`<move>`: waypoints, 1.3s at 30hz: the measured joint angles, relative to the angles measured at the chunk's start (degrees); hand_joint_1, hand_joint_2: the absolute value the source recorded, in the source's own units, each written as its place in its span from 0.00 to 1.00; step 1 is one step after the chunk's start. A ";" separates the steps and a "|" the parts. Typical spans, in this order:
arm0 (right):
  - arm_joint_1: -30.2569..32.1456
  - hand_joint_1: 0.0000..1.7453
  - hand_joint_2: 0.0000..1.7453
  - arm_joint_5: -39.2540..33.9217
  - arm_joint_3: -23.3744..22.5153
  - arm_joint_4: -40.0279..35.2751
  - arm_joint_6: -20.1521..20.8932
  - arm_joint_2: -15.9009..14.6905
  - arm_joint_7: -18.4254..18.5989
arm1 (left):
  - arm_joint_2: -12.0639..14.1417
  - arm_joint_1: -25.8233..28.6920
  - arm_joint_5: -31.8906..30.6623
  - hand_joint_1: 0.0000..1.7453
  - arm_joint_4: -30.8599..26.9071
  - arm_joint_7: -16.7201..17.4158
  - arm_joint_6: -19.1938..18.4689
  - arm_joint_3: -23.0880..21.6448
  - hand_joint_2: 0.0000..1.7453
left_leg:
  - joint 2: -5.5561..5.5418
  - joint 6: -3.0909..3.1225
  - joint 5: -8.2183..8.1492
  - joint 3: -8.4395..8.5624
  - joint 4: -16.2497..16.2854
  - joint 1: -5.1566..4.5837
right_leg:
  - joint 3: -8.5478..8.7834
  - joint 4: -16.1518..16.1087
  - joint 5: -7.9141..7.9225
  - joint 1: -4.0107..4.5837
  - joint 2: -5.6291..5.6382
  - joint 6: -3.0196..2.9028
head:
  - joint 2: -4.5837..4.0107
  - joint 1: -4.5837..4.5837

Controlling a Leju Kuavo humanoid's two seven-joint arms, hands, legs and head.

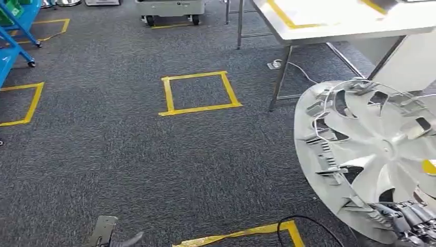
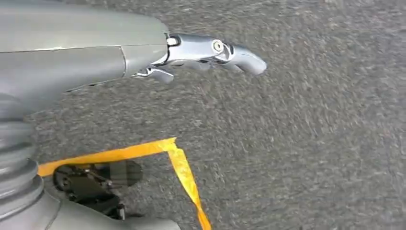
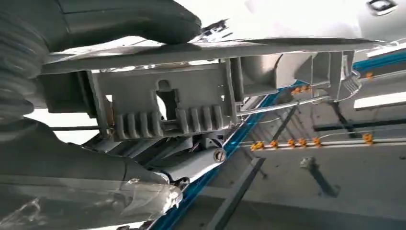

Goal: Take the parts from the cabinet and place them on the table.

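A large silver wheel cover (image 1: pixel 375 154) with curved spokes and clips on its back fills the right of the head view, tilted up on edge. My right hand (image 1: pixel 406 218) grips its lower rim. In the right wrist view the thumb (image 3: pixel 129 21) and fingers (image 3: pixel 191 165) clamp the ribbed rim of the wheel cover (image 3: pixel 182 105). The white table (image 1: pixel 355 20) with yellow tape lines stands ahead at the upper right. My left hand (image 2: pixel 210 52) hangs over the carpet with its fingers extended and nothing in it.
Grey carpet carries yellow tape squares (image 1: pixel 199 92), one at the centre and one at the left (image 1: pixel 20 103). Blue racks (image 1: pixel 15 31) stand at the far left and a wheeled cart (image 1: pixel 169 10) at the top. A black cable (image 1: pixel 308 226) lies near my feet.
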 joint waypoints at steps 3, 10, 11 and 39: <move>0.38 1.00 1.00 2.32 -0.33 -0.26 0.00 0.17 0.55 | -0.04 -0.22 0.00 0.00 0.00 0.02 -0.02 -0.02 1.00 | 1.47 -0.61 -0.22 0.23 -0.04 0.30 | -0.43 -0.02 0.19 0.20 1.80 -1.13 | 0.00 0.09; 0.68 1.00 1.00 4.59 -0.41 -0.48 0.00 0.26 3.98 | -0.09 -0.16 0.74 0.00 0.00 0.02 -0.53 -0.02 1.00 | -4.69 -1.00 -7.36 -8.50 17.41 0.75 | -0.96 -0.08 0.68 0.06 6.20 -2.11 | 0.00 -0.20; 0.76 1.00 1.00 4.54 -0.41 -0.41 0.00 0.26 4.59 | -0.09 -0.31 0.74 0.00 0.00 -0.04 -0.66 -0.02 1.00 | -4.92 -0.79 -5.03 -7.21 14.48 0.75 | -0.94 -0.08 0.77 0.05 6.96 -1.98 | 0.00 -0.20; 4.16 1.00 1.00 6.60 0.04 -0.13 -0.02 -0.70 11.82 | -1.44 -1.48 0.92 0.00 0.02 1.05 -1.09 -0.52 1.00 | -4.57 -1.58 -8.72 -8.52 17.69 0.71 | 0.30 -1.48 0.75 0.15 4.69 -2.26 | 0.00 -0.39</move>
